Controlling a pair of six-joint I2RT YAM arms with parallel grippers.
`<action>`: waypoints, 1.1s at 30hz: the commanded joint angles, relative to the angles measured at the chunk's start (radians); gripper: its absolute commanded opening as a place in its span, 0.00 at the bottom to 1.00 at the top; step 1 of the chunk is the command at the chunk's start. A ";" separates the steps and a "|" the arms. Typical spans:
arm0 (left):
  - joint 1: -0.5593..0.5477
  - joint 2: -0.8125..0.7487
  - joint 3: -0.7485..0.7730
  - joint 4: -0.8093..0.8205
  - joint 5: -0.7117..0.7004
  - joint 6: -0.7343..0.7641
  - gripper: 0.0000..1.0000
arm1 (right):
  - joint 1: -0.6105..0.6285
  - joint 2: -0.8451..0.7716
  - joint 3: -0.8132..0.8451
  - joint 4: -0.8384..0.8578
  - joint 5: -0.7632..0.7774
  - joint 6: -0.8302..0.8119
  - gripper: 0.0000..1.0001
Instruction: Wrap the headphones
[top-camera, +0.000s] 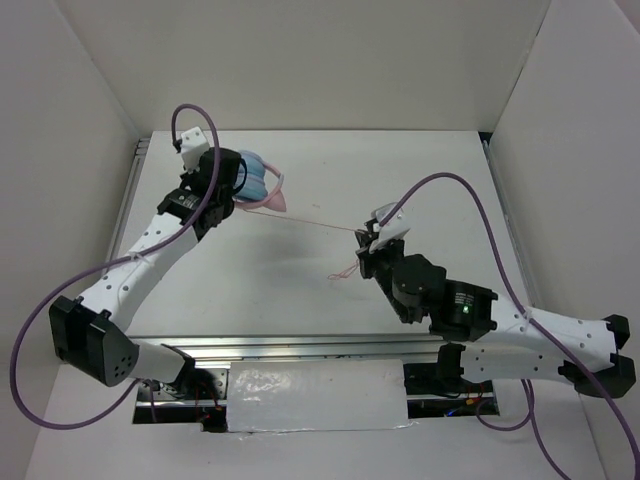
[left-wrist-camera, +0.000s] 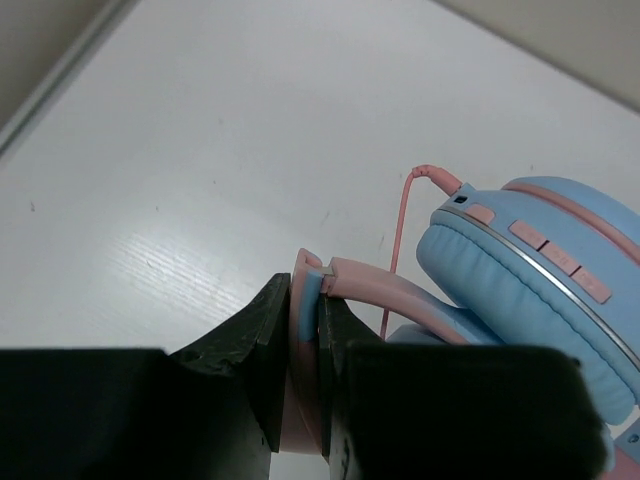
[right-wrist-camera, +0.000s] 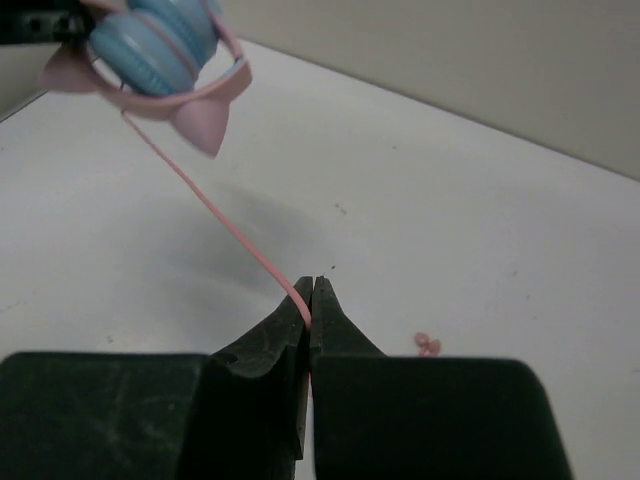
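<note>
The headphones (top-camera: 258, 183) have light blue ear cups and a pink headband with cat-ear tips, and hang above the table's far left. My left gripper (top-camera: 236, 182) is shut on the headband; in the left wrist view the pink band (left-wrist-camera: 305, 330) sits clamped between the fingers, with an ear cup (left-wrist-camera: 520, 290) to the right. The thin pink cable (top-camera: 318, 222) runs taut from the headphones to my right gripper (top-camera: 365, 240), which is shut on it. In the right wrist view the cable (right-wrist-camera: 215, 215) enters the closed fingertips of the right gripper (right-wrist-camera: 311, 300). The cable's loose end (top-camera: 345, 270) lies on the table.
White walls enclose the table (top-camera: 300, 300) on the left, back and right. A metal rail (top-camera: 300, 350) runs along the near edge, with a foil-covered patch (top-camera: 318, 395) below it. Purple arm cables (top-camera: 470, 215) loop above both arms.
</note>
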 joint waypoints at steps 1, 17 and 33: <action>0.022 -0.100 -0.056 0.158 0.055 -0.010 0.00 | -0.057 -0.030 0.022 0.186 0.049 -0.174 0.00; -0.045 -0.446 -0.499 0.376 0.574 0.149 0.00 | -0.591 0.318 0.367 0.188 -0.634 -0.216 0.00; -0.050 -0.594 -0.354 0.385 0.792 0.143 0.00 | -0.789 0.571 0.207 0.408 -1.268 -0.099 0.00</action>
